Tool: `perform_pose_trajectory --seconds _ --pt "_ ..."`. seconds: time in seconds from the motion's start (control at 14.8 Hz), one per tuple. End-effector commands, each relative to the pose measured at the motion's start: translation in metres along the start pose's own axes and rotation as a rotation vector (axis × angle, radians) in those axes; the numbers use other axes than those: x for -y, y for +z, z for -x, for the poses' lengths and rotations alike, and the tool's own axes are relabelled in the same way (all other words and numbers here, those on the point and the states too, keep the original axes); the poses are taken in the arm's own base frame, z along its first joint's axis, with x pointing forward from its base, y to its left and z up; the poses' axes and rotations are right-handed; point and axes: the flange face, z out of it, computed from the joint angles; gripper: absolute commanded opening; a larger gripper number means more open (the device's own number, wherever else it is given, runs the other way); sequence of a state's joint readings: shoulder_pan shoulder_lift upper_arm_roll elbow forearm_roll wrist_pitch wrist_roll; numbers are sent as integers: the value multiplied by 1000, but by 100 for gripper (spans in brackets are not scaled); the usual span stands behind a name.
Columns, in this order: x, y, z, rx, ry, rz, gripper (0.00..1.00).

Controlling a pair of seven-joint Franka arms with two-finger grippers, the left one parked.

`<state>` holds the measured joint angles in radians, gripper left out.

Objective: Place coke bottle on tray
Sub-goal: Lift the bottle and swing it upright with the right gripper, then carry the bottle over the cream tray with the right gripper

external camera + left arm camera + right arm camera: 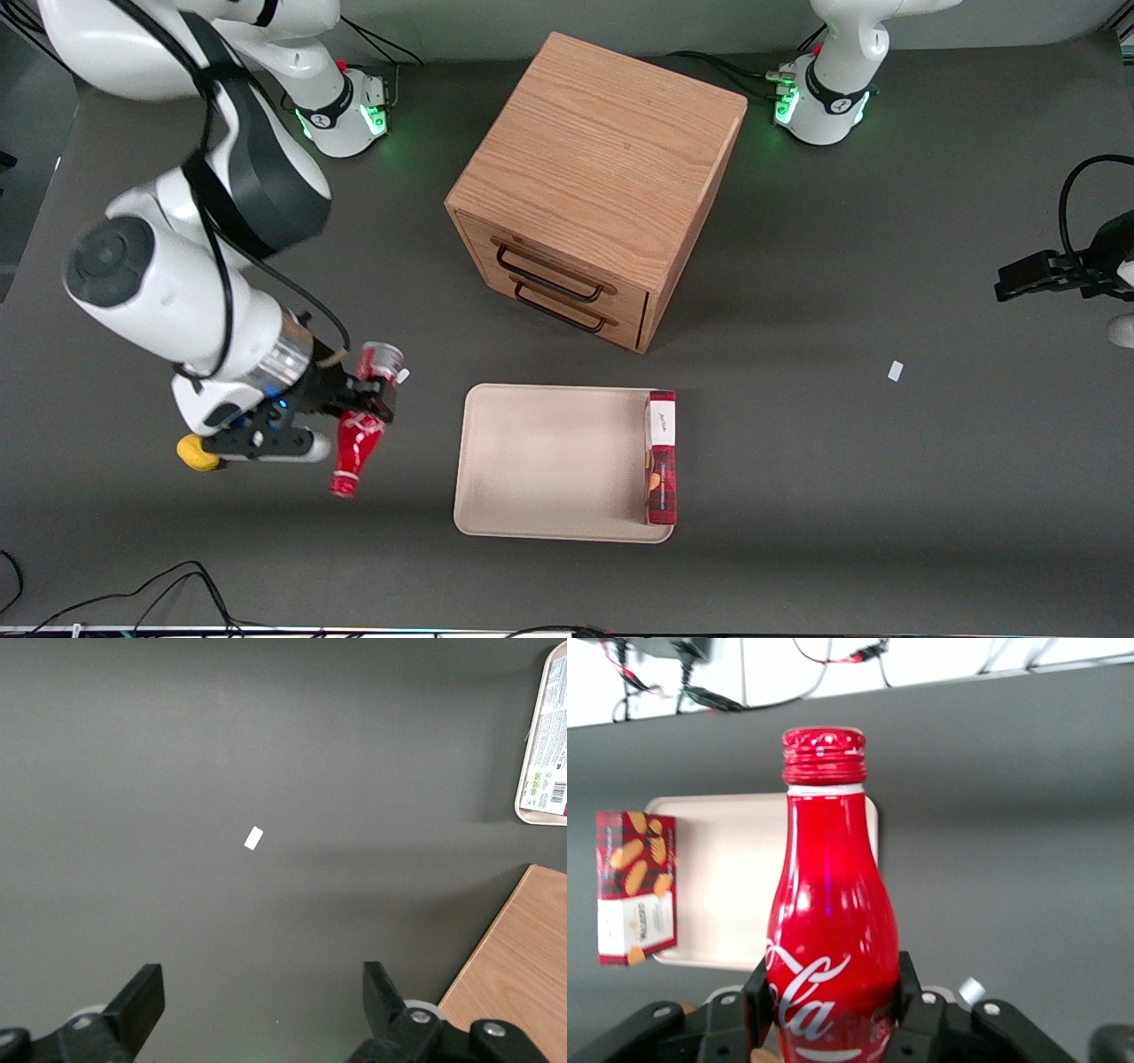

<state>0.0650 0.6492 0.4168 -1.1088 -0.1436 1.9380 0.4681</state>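
Bottle pinched, off the tray.
Front view: gripper (361,399) clamps the bottle (359,440) mid-body, tilted above the table beside the tray (549,461) (a box (661,456) sits on it). Wrist view: fingers (911,997) flank the bottle (830,930); its base is cut off.

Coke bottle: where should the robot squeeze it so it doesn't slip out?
Probably where the gripper holds it now: around the wide lower body of the coke bottle, one finger on each side, just under the script logo. The neck narrows toward the cap and looks glossy, so fingers there could slide. It hangs in the air beside the tray, not over it yet.
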Motion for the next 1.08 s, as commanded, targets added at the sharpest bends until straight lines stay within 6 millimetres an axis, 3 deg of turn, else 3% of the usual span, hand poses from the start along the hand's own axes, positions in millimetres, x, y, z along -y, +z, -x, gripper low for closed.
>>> perform_pose_trajectory --seconds 0.0,0.27,0.41,0.61,0.74,1.02 --pt "36 74 -5 -26 -70 -27 13" --pt "27 177 3 33 -46 -16 13" --pt "34 211 15 63 -47 -11 13" --pt "26 243 20 78 -33 -11 22" --pt "31 253 27 87 -12 -8 32" --pt "13 271 25 91 9 24 41"
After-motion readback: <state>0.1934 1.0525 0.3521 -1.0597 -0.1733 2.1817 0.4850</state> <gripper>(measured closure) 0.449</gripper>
